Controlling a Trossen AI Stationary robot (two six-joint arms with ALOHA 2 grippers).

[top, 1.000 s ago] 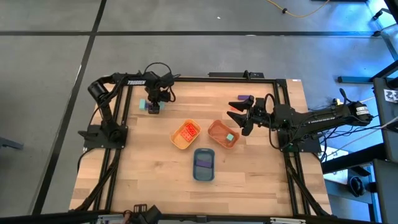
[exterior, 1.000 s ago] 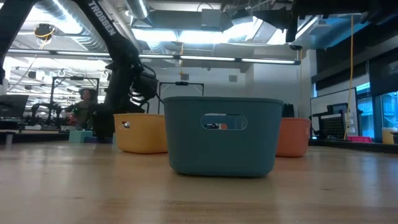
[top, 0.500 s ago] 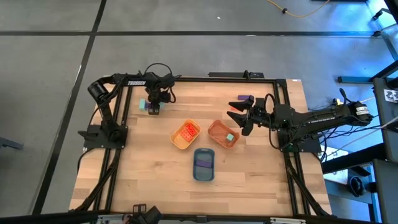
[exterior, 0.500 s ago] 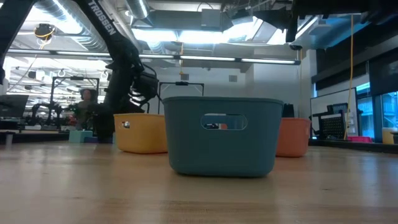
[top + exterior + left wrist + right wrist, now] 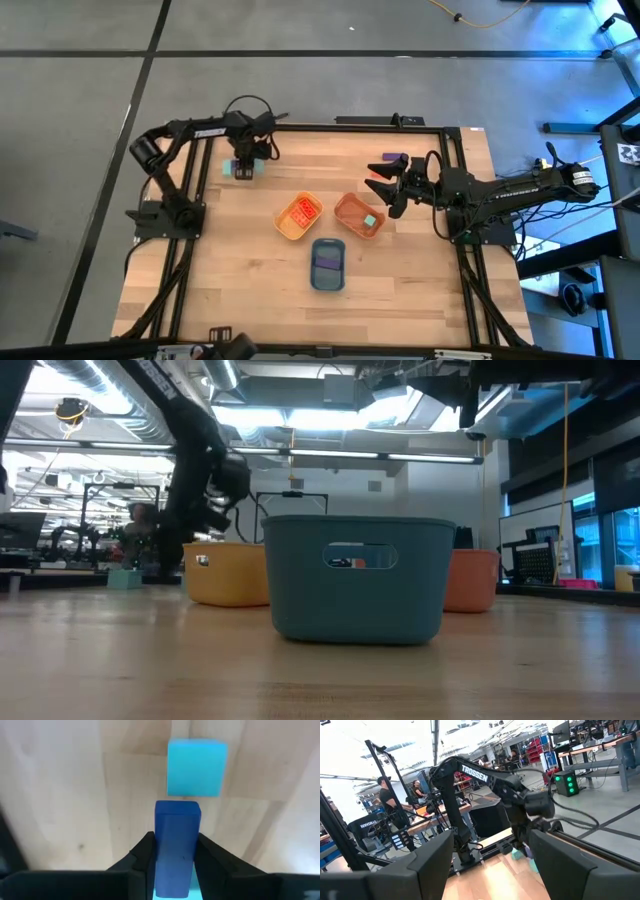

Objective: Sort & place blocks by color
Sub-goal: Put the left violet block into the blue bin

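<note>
My left gripper (image 5: 246,158) stands at the table's far left, shut on a purple block (image 5: 175,850). Just beyond it a teal block (image 5: 196,767) lies flat on the wood (image 5: 243,170). Red blocks (image 5: 303,211) lie in the yellow tray (image 5: 284,226). The orange tray (image 5: 347,210) holds one teal block (image 5: 370,220), and the blue tray (image 5: 328,282) holds purple ones (image 5: 327,261). Right of the orange tray my right gripper (image 5: 378,185) is open over the table, with nothing between its fingers (image 5: 492,865). Another purple block (image 5: 393,159) lies just beyond it. My left gripper pinches the purple block by its two long sides (image 5: 159,845) between its two fingers (image 5: 142,855). The fingers come from above and lie along the block, whose free end sticks out past the fingertips toward the table. Whether that end is clear of the wood cannot be told.
The three trays sit close together in the middle of the table. Bare wood lies along the near side and the left half. In the low view the blue tray (image 5: 355,575) fills the middle. People and benches show in the room behind.
My left gripper has shifted a little toward the table's far edge. The purple block that lay beside the teal one no longer shows there. The teal block has stayed where it was, and more of it shows from above.
</note>
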